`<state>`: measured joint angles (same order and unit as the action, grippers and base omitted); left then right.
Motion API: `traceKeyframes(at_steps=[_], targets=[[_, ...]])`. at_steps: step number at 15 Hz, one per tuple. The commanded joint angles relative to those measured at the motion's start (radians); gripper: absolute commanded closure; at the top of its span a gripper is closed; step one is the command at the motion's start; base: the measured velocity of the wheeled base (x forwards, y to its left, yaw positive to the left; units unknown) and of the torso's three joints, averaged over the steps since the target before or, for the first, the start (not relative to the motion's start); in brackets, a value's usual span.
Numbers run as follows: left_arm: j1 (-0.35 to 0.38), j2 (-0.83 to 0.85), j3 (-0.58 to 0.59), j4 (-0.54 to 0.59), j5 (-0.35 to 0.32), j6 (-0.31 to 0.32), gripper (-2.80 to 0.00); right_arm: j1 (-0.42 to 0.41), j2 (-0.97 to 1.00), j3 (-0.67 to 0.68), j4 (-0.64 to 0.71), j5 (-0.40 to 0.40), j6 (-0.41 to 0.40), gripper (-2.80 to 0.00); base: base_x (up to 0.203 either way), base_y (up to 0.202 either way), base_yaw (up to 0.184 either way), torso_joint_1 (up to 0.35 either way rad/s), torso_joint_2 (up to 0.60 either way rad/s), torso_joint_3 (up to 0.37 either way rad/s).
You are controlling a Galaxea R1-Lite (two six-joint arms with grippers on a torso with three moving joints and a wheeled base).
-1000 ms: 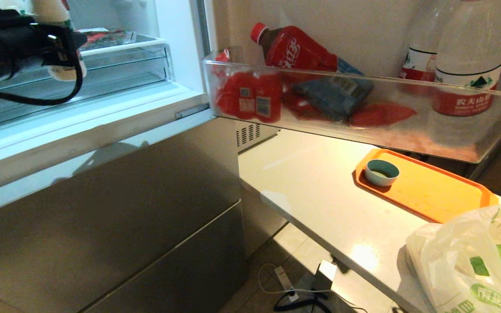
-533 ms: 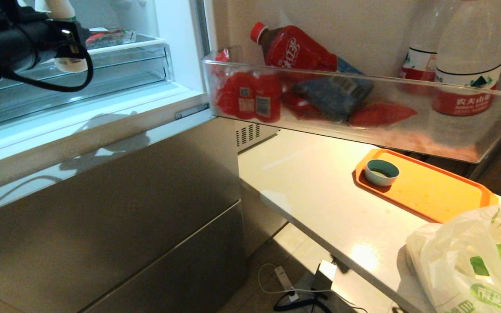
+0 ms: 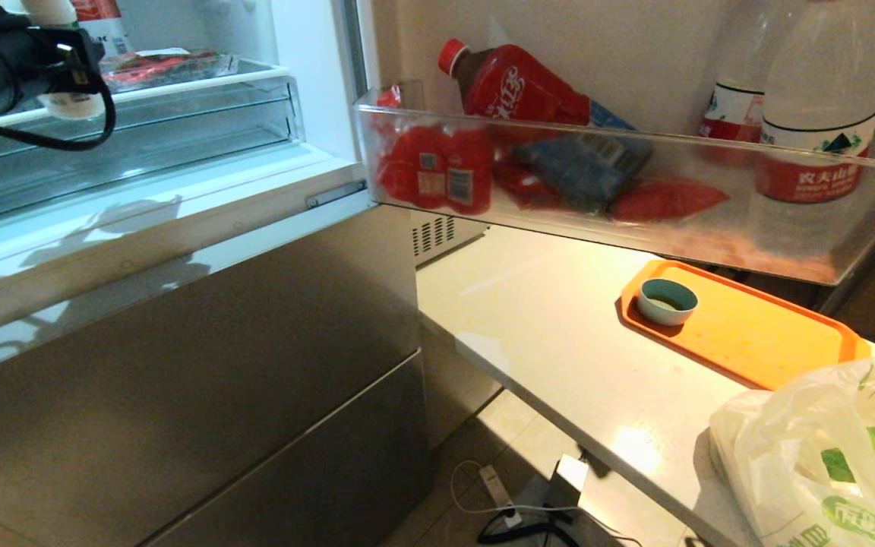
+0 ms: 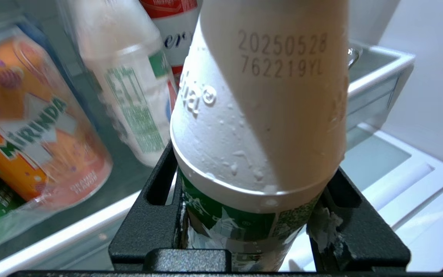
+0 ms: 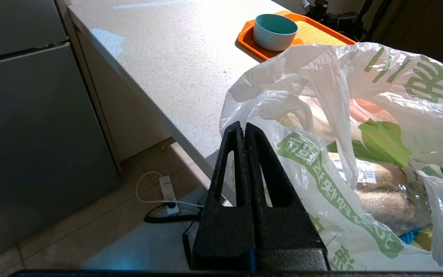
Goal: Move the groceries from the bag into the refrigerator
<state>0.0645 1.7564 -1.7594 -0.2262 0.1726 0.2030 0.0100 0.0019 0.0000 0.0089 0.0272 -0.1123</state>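
White bottle point(image 4: 260, 127) with green label clamped low on body between left gripper point(image 4: 244, 231) jaws, upper left of head frame, inside open refrigerator point(image 3: 179, 197) over clear shelf; low grip likely leaves top free to clear shelf above

Orange can point(image 4: 33, 127), other bottles beside it

Bag point(image 5: 340, 154) lower right on counter point(image 3: 559, 342), groceries inside; right gripper point(image 5: 244, 134) jaws pressed together, empty, just beside bag, idle

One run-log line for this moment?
left claw: shut on white green-labelled bottle, inside refrigerator | right claw: shut, beside bag
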Motion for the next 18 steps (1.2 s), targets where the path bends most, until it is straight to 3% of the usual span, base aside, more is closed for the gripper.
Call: traceKeyframes(at_steps=[1, 18], targets=[[0.003, 0.009, -0.023, 0.001, 0.001, 0.001, 0.00, 0.001, 0.000, 0.000, 0.000, 0.000, -0.001, 0.00, 0.000, 0.000, 0.000, 0.000, 0.00, 0.000], [0.046, 0.123, -0.167, 0.007, 0.024, -0.034, 0.00, 0.000, 0.000, 0.000, 0.000, 0.000, 0.000, 0.00, 0.000, 0.000, 0.000, 0.000, 0.00, 0.000]])
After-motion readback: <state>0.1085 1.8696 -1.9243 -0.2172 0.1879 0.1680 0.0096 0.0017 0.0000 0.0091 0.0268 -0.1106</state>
